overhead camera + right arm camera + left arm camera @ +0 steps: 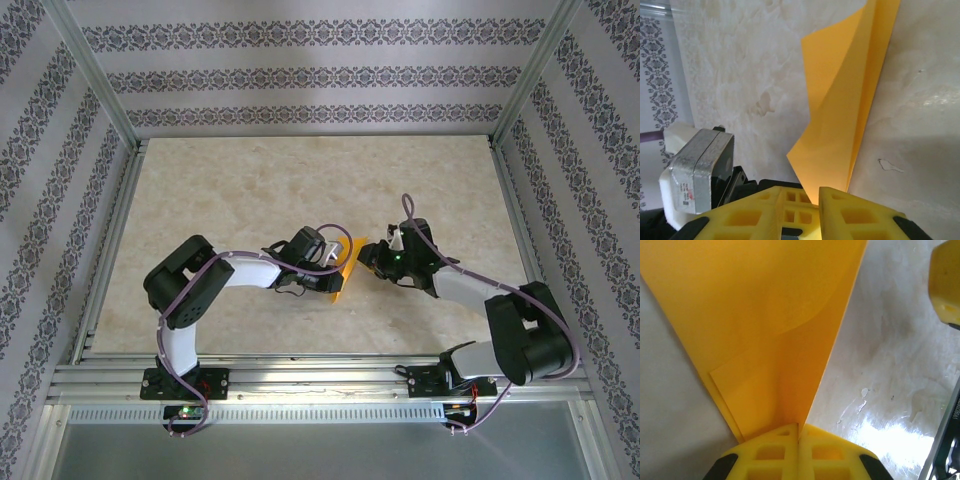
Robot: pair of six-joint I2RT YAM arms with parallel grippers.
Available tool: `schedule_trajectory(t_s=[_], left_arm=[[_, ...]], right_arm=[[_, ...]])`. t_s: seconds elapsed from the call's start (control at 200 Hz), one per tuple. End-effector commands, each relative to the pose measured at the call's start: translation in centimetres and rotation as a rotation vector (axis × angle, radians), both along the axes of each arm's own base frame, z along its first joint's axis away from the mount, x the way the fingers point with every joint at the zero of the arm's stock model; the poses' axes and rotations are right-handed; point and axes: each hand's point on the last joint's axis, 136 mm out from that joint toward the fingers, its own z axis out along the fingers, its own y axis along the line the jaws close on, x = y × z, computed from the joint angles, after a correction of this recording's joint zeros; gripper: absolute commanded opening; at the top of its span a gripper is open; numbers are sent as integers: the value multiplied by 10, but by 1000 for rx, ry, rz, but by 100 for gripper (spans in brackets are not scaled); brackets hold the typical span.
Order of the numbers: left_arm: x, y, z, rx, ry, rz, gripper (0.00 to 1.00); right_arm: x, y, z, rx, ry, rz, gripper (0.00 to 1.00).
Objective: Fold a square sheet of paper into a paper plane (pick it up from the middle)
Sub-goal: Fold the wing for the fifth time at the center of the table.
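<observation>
At the middle of the bench [250,200], the folded sheet of paper [346,268] sat between both arms, the left pincer [799,429] clamped shut on it, the right pincer [813,195] narrowly straddling its corner, grip unclear.

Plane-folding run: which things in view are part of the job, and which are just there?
Job:
- folded orange-yellow paper
- left gripper, shut on the paper
- right gripper, paper between its fingers

Just there:
- table
- aluminium frame
- patterned walls
</observation>
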Motion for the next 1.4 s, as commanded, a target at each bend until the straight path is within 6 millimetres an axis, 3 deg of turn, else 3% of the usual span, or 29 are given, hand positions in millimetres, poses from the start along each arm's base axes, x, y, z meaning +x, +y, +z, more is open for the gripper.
schedule_trajectory(t_s=[0.0, 0.145, 0.844, 1.399], left_arm=[[6, -8, 6, -75, 28, 5, 0], [7, -9, 5, -116, 64, 24, 0], [10, 1, 3, -249, 161, 119, 0], [14, 4, 6, -282, 228, 162, 0]], right_arm=[[3, 12, 6, 27, -40, 59, 20], [5, 14, 0, 27, -35, 73, 14], [22, 30, -8, 131, -58, 126, 3], [28, 32, -13, 153, -58, 174, 3]])
